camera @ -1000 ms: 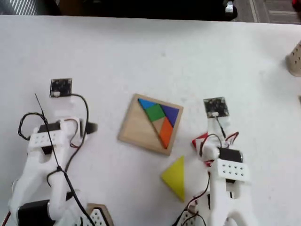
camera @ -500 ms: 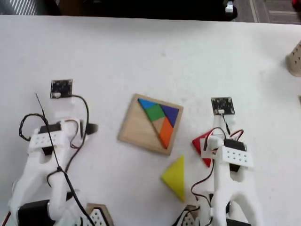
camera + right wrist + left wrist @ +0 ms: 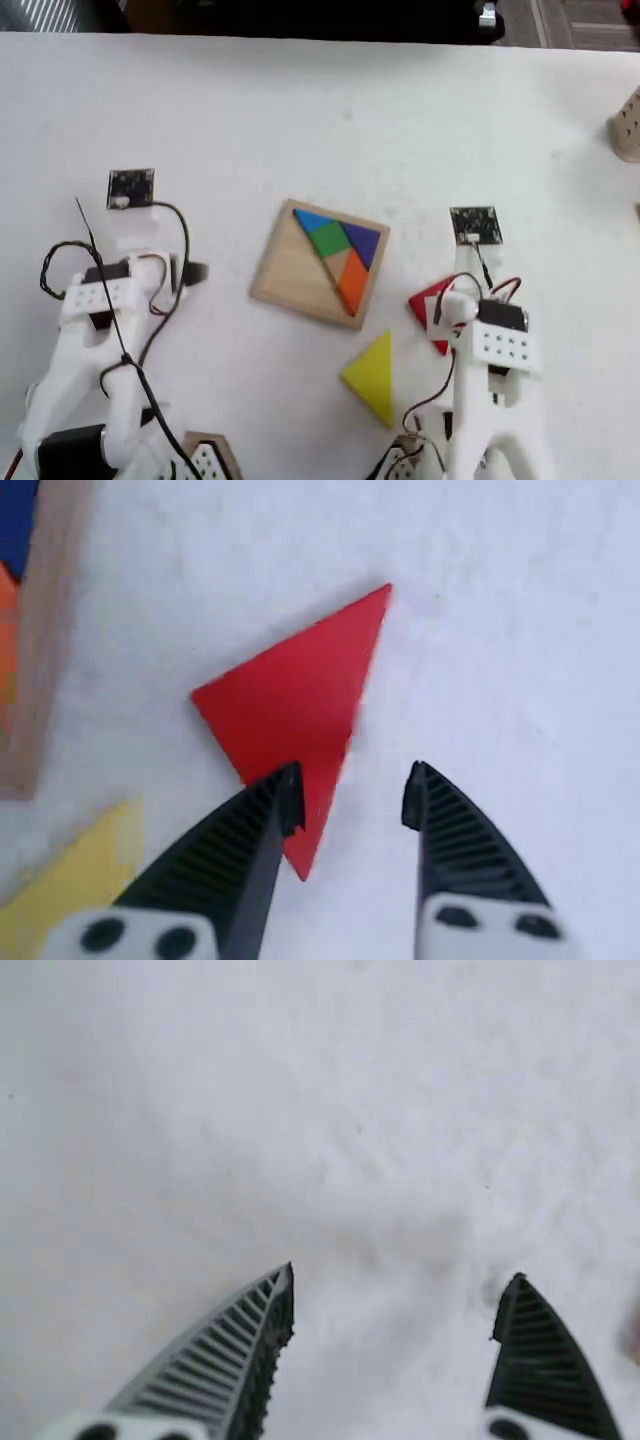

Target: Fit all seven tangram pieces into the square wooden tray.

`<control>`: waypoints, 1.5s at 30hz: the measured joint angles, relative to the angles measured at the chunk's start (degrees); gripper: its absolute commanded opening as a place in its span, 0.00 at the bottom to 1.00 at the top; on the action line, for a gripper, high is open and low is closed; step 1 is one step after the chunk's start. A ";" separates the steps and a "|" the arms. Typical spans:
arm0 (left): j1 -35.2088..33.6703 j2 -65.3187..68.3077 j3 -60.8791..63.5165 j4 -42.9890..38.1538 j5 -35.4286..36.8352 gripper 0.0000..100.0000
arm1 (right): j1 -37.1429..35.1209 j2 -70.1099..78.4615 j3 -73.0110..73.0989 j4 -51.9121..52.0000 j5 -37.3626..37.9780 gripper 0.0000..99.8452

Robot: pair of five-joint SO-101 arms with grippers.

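Ok so, starting closest to the arms: the yellow triangle (image 3: 372, 376) lies flat on the white worktop (image 3: 300, 110), off the tray's near right corner and apart from it.

A bit further out, the red triangle (image 3: 295, 705) lies flat on the worktop too. It's just right of the tray's right edge, with a strip of white between them. The right end effector (image 3: 350, 790) hangs right over it, fingers spread and not pinching anything. One fingertip (image 3: 285, 785) overlaps the triangle near its closest point. The other is over bare worktop just beside the triangle's edge. I can't tell whether either tip is actually touching down. In the high view the right arm covers part of the red triangle.

The left end effector (image 3: 400, 1290) is well off to the left of the tray, fingers spread wide as well, with plain worktop under it.

Then the tray (image 3: 285, 275) itself: square, wooden, turned a bit relative to the worktop edge, sitting between the two arms. Its right half is packed. There's a light blue piece (image 3: 311, 219) at the far corner and a green piece (image 3: 328, 240) next to it. A dark blue piece (image 3: 365, 243) sits against the right side, and orange pieces (image 3: 352, 282) run toward the near right corner. The left half is bare wood.

Way past the tray, at the far right edge of the worktop, there's a beige thing with holes (image 3: 627, 125).
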 measured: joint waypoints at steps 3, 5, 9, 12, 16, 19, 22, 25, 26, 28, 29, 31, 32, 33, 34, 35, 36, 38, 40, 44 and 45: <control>0.26 0.00 0.70 0.00 0.00 0.32 | -6.33 -4.92 0.00 2.20 0.00 0.16; 0.26 0.00 1.05 0.00 0.00 0.32 | -10.20 -6.07 0.00 2.37 0.00 0.16; 0.26 0.00 1.05 0.00 0.00 0.32 | -18.11 -6.42 0.00 1.93 0.00 0.16; 0.26 0.00 1.05 0.00 0.00 0.32 | -22.42 -6.59 0.00 -1.93 -0.09 0.16; 0.26 0.00 1.05 0.00 0.00 0.32 | -23.47 -6.59 0.00 -10.64 -0.09 0.16; 0.26 0.00 1.05 0.00 0.00 0.32 | -23.38 -6.42 0.00 -19.25 -2.11 0.16; 1.14 0.00 1.05 0.00 0.00 0.32 | -22.77 -2.46 -1.05 -27.69 -6.77 0.16; 1.67 0.00 1.05 0.00 0.00 0.32 | -26.55 6.86 -6.42 -29.54 -7.91 0.16; 1.76 0.00 1.05 0.00 0.00 0.32 | -28.13 10.81 -8.70 -29.19 -8.00 0.16; 1.76 0.00 1.05 -0.70 0.00 0.32 | -31.30 18.81 -13.54 -27.52 -8.00 0.15; 1.76 0.00 1.05 -1.05 0.00 0.32 | -32.79 22.86 -16.09 -26.20 -7.82 0.13; 1.76 0.00 1.05 -1.23 0.00 0.32 | -34.37 29.45 -20.92 -23.91 -7.03 0.03; 1.76 0.00 1.05 -1.23 0.00 0.32 | -34.64 31.74 -22.95 -22.86 -6.77 0.01; 1.76 0.00 1.05 -1.23 0.00 0.32 | -34.73 33.23 -24.62 -22.15 -6.51 0.03; 1.76 0.00 1.05 -1.23 0.00 0.32 | -34.73 33.93 -26.02 -21.71 -6.33 0.05; 1.76 0.00 1.05 -1.23 0.00 0.31 | -34.90 34.02 -26.90 -21.45 -6.24 0.04; 1.76 0.00 1.05 -1.23 0.00 0.30 | -35.16 34.29 -27.52 -21.36 -6.15 0.03; 1.76 0.35 0.79 -1.23 0.00 0.24 | -35.25 34.37 -27.96 -21.36 -6.07 0.02; 1.76 2.37 -0.70 -1.23 0.00 0.14 | -35.96 34.37 -28.13 -21.19 -6.07 0.02; 1.76 9.05 -6.95 1.85 0.00 0.04 | -38.59 34.37 -28.13 -17.32 -6.07 0.02; 1.76 10.90 -9.05 3.25 0.00 0.05 | -39.65 34.37 -28.13 -16.26 -6.07 0.02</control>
